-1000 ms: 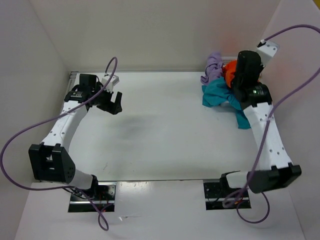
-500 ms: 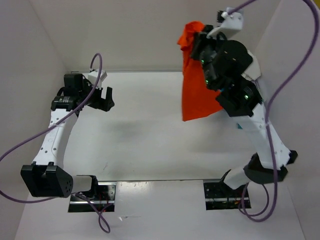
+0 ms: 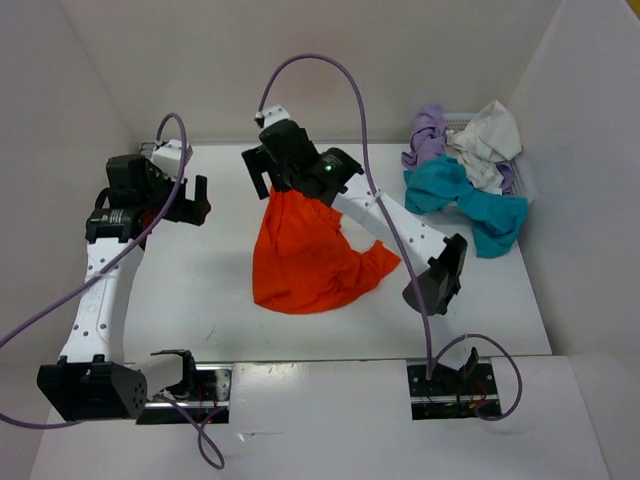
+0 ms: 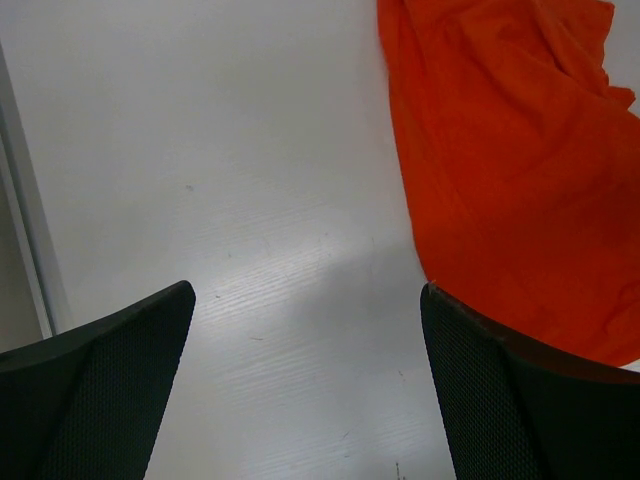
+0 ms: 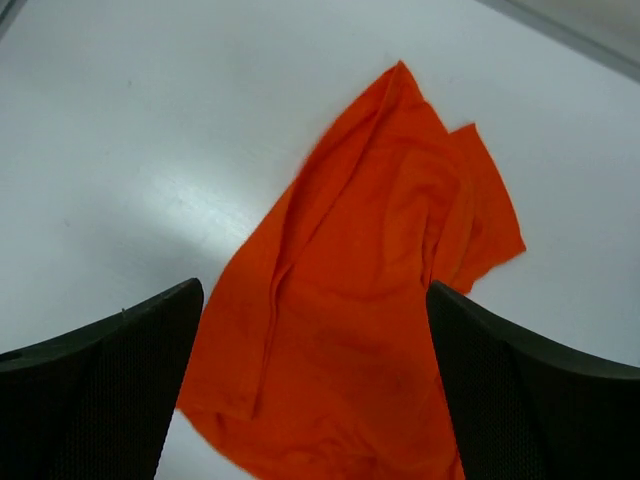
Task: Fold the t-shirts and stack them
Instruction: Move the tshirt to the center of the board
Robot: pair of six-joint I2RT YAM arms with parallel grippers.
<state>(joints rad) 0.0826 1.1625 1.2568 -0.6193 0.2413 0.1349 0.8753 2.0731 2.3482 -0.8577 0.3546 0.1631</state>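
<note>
The orange t-shirt (image 3: 310, 262) lies crumpled on the middle of the table (image 3: 200, 300). It also shows below the jaws in the right wrist view (image 5: 370, 300) and at the right of the left wrist view (image 4: 510, 170). My right gripper (image 3: 272, 186) hovers over the shirt's far end, open (image 5: 315, 390), holding nothing. My left gripper (image 3: 190, 203) is open (image 4: 305, 400) over bare table to the left of the shirt. The teal-blue t-shirt (image 3: 462, 197), the lavender t-shirt (image 3: 428, 135) and the off-white t-shirt (image 3: 490, 140) sit bunched together at the back right.
A white mesh basket (image 3: 514, 176) peeks out under the pile at the back right corner. White walls close the table in on the left, back and right. The right arm's elbow (image 3: 437, 278) stands low over the table's near right.
The right arm lifted the orange t-shirt out of the back-right pile, swung it left to the table's middle, and opened its jaws. The left gripper drifted slightly left.
</note>
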